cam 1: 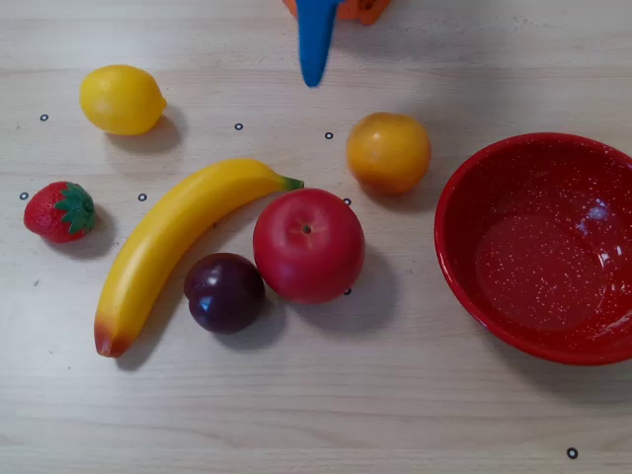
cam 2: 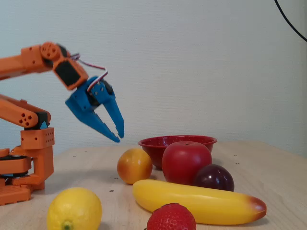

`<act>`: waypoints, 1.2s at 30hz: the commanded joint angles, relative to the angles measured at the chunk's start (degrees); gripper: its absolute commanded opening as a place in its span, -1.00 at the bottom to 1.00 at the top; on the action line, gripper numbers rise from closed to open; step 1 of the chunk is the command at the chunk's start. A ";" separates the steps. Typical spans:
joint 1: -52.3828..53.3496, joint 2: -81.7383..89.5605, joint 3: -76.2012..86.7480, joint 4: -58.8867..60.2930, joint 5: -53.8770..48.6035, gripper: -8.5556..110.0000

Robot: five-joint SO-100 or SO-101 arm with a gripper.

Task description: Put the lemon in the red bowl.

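The lemon [cam 1: 120, 99] lies at the upper left of the overhead view and at the front left of the fixed view [cam 2: 74, 209], untouched. At the right edge of the overhead view the red bowl [cam 1: 538, 267] holds nothing; in the fixed view the red bowl [cam 2: 177, 141] stands behind the apple. My blue gripper [cam 2: 119, 138] hangs in the air above the table, left of the bowl, its jaws a little apart and holding nothing. Only its tip [cam 1: 314, 77] shows at the top of the overhead view, well right of the lemon.
An orange [cam 1: 388, 152] sits just below the gripper tip. A banana [cam 1: 173, 242], a red apple [cam 1: 308, 244] and a dark plum [cam 1: 225, 291] crowd the middle. A strawberry [cam 1: 59, 211] lies at the left. The orange arm base [cam 2: 29, 163] stands at the far left.
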 commanded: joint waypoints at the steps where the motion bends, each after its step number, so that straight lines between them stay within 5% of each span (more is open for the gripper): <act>1: -2.20 -3.52 -10.99 2.72 4.31 -0.85; 17: -17.58 -36.83 -47.46 28.83 23.29 -0.85; 36: -41.31 -57.39 -63.11 33.49 54.23 -0.85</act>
